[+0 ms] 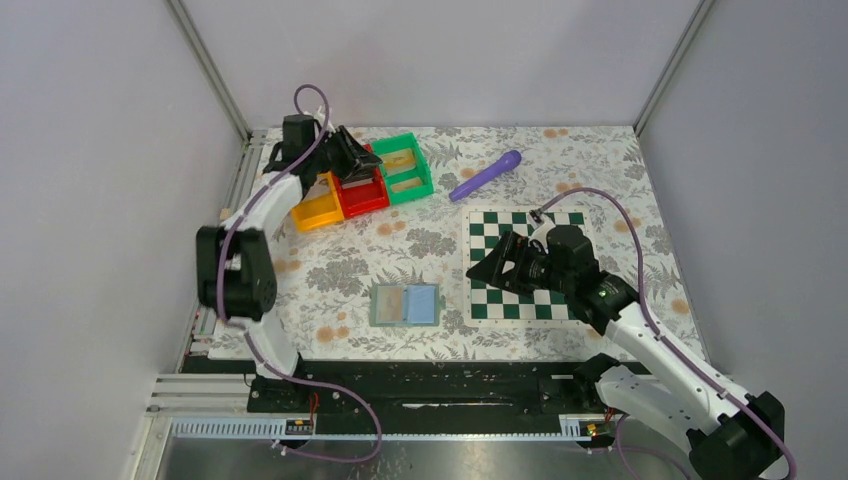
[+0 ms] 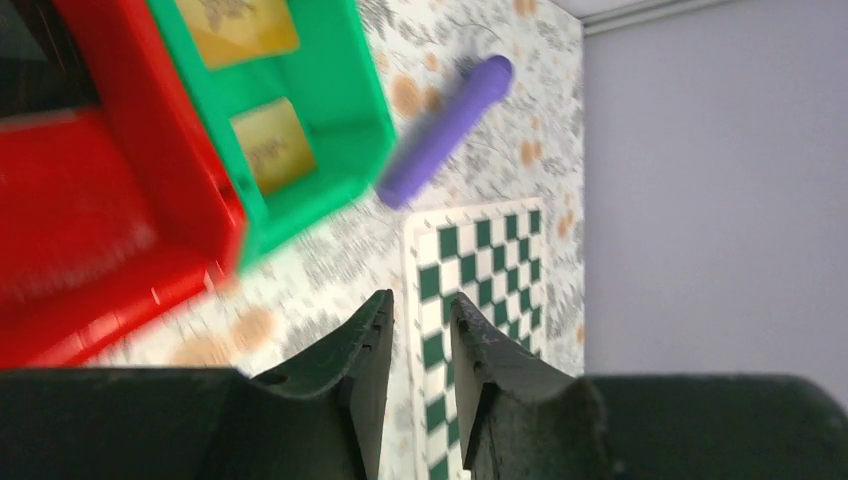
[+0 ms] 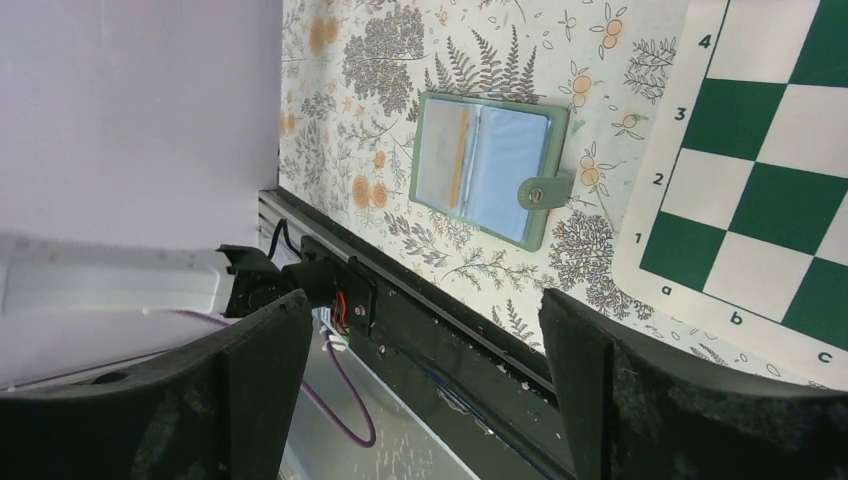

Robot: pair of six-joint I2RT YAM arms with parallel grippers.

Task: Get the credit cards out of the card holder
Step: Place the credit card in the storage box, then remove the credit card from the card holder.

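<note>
The card holder (image 1: pixel 405 305) lies spread open on the floral mat near the front edge. It also shows in the right wrist view (image 3: pixel 485 170). A tan credit card (image 3: pixel 445 160) sits in its left panel; the right panel shows plain light blue. Two more tan cards (image 2: pixel 272 145) lie in the green bin (image 1: pixel 425 170). My left gripper (image 1: pixel 358 158) hovers at the bins, its jaws a narrow gap apart and empty (image 2: pixel 422 298). My right gripper (image 1: pixel 487 268) is wide open and empty (image 3: pixel 425 305), above the chessboard's left edge, to the right of the holder.
A red bin (image 1: pixel 360 195) and an orange bin (image 1: pixel 318 210) adjoin the green one at the back left. A purple cylinder (image 1: pixel 486 174) lies behind the green-and-white chessboard (image 1: pixel 520 305). A black rail runs along the mat's front edge (image 3: pixel 450 330).
</note>
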